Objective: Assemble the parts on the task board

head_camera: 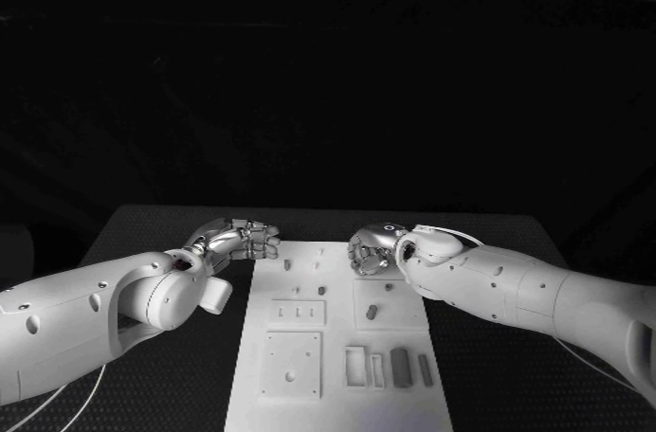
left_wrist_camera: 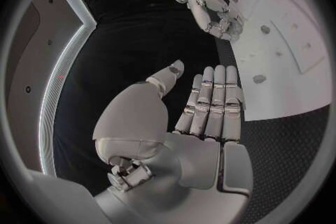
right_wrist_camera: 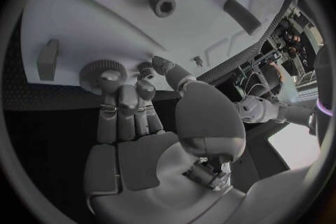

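Observation:
The white task board (head_camera: 260, 394) lies lengthwise in the middle of the table. My right hand (head_camera: 372, 247) hangs over its far right corner. In the right wrist view its fingertips (right_wrist_camera: 105, 92) reach a large toothed wheel (right_wrist_camera: 103, 70), and a small toothed wheel (right_wrist_camera: 145, 67) sits between a fingertip and the thumb. Whether the hand grips it I cannot tell. My left hand (head_camera: 241, 239) hovers just off the board's far left corner, holding nothing; its fingers (left_wrist_camera: 210, 101) lie straight with the thumb apart. The left wrist view also catches the right hand (left_wrist_camera: 217, 14) at the board (left_wrist_camera: 294, 89).
Nearer me on the board stand square plates (head_camera: 291, 361), a pale frame (head_camera: 355, 366) and two dark bars (head_camera: 401, 366). A hexagonal piece (right_wrist_camera: 162, 4), an oblong piece (right_wrist_camera: 241, 14) and a small block (right_wrist_camera: 47, 59) sit around the right hand. Black table (head_camera: 151, 233) flanks both sides.

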Tool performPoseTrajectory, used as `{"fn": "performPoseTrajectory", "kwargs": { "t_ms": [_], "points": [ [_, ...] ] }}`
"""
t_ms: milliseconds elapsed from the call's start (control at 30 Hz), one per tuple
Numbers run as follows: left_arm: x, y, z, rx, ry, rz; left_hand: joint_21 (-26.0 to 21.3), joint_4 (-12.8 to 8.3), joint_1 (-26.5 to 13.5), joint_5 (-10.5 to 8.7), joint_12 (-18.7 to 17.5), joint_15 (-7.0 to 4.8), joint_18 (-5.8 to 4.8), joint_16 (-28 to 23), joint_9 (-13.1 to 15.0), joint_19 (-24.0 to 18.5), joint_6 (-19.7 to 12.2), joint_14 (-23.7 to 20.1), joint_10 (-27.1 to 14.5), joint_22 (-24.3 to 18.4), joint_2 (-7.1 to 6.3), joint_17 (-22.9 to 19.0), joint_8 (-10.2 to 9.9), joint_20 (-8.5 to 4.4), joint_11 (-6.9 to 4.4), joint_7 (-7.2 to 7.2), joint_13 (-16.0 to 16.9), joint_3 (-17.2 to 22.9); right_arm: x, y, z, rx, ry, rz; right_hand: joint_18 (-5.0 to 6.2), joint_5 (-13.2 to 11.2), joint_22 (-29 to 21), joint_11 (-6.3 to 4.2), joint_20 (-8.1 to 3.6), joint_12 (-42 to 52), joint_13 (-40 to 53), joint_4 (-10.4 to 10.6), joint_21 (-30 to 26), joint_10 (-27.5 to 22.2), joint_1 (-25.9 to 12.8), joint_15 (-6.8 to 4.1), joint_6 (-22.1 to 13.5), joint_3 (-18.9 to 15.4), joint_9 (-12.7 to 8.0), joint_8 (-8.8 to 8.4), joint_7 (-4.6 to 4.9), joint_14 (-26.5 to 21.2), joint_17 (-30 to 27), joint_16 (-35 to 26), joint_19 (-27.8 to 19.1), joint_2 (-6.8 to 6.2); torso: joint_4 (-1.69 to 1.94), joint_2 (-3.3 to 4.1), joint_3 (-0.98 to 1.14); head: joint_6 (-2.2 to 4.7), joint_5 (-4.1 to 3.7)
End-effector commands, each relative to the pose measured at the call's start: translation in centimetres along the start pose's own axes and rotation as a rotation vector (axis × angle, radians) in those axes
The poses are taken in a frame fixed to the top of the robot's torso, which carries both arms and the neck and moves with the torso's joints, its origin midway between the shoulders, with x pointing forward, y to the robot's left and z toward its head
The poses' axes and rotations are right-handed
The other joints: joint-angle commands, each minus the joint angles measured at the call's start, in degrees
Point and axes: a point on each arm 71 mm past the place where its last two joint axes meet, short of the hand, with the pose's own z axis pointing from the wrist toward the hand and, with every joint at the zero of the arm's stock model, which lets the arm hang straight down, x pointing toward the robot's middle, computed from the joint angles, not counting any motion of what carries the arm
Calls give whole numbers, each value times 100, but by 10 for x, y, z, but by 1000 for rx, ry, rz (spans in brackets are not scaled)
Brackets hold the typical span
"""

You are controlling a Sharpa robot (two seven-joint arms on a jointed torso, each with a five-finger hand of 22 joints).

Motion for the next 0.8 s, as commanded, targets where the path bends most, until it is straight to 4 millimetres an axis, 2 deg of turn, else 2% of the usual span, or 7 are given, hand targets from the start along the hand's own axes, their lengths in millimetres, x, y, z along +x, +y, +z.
{"fn": "performPoseTrajectory", "kwargs": {
  "t_ms": [33, 200, 500, 667, 800],
  "points": [
    [1, -1, 0, 10, 12, -1, -38, -39, -65, 9, -28, 37, -59, -23, -7, 17, 17, 19, 26, -8, -6, 10, -39, 13, 9, 42, -5, 8, 3, -2, -1, 8, 12, -16, 265, 31, 144, 21, 1, 30, 8, -3, 33, -21, -2, 7, 60, 36, -6, -17, 21, -28, -8, 47, -39, 69, -1, 23, -2, -17, -2],
    [-1, -1, -1, 8, 9, -1, -39, -40, -70, 9, -30, 37, -59, -26, -9, 18, 17, 20, 27, -9, -7, 11, -40, 13, 8, 42, -6, 9, 4, -5, -3, 11, 16, -20, 265, 31, 143, 22, -8, 51, 12, -11, 79, -7, 16, 9, 133, 54, 19, 11, 22, -23, -23, 82, -46, 96, -6, 32, -1, -33, -8],
    [-2, -1, -1, 8, 5, 0, -42, -44, -78, 9, -36, 36, -58, -30, -11, 19, 17, 21, 29, -9, -10, 14, -42, 13, 7, 43, -7, 12, 4, -2, -2, 3, 19, -21, 265, 30, 140, 13, -21, 80, 15, -10, 138, 19, 39, 3, 210, 72, 46, 34, 12, -9, -42, 127, -48, 122, -13, 54, -7, -17, -21],
    [-3, -1, -1, 7, 3, 0, -43, -46, -81, 9, -39, 36, -57, -33, -13, 20, 17, 21, 29, -9, -12, 15, -43, 13, 7, 43, -8, 14, 5, -1, -2, 4, 23, -21, 265, 30, 137, -38, -31, 100, 13, -12, 199, 43, 40, -41, 412, 94, 104, 117, -45, 6, -58, 176, -63, 212, -11, 62, -9, -16, -21],
    [-3, -1, -1, 7, 3, 0, -44, -48, -83, 9, -42, 36, -57, -35, -14, 21, 16, 22, 29, -9, -13, 17, -44, 13, 7, 43, -9, 16, 6, 0, -2, 1, 26, -23, 265, 30, 133, -108, -42, 116, 11, -12, 250, 75, 16, -106, 604, 92, 165, 196, -118, 49, -37, 227, -71, 218, -9, 72, -11, -13, -30]
  ]
}}
